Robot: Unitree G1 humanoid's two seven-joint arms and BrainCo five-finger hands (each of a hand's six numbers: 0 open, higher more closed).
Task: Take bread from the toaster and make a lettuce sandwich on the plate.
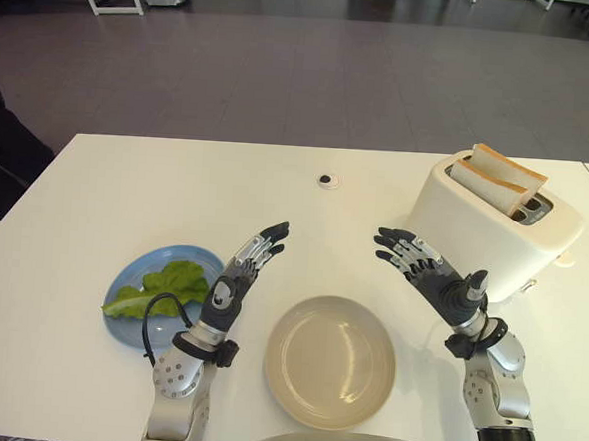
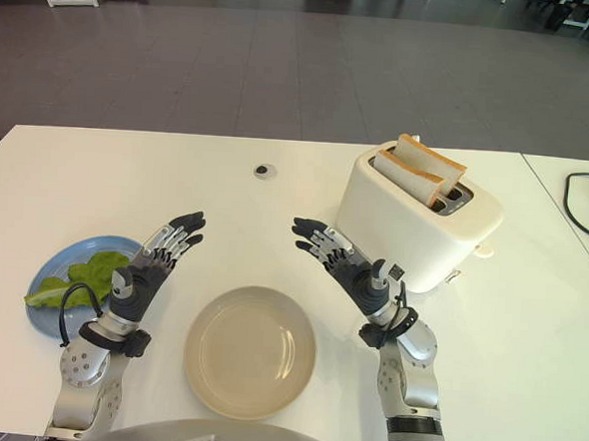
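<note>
Bread: two slices upright in toaster, near right edge of table. Plate: front centre, between left hand and right hand, both splayed, holding nothing. Lettuce: on blue plate, left.

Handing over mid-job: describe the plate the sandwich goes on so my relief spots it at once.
On the white table, go to the near edge, right in front of the robot. The plate lies there between the left hand and the right hand, slightly nearer the robot. It is round and beige, whereas the blue plate to its left carries the lettuce.
</note>
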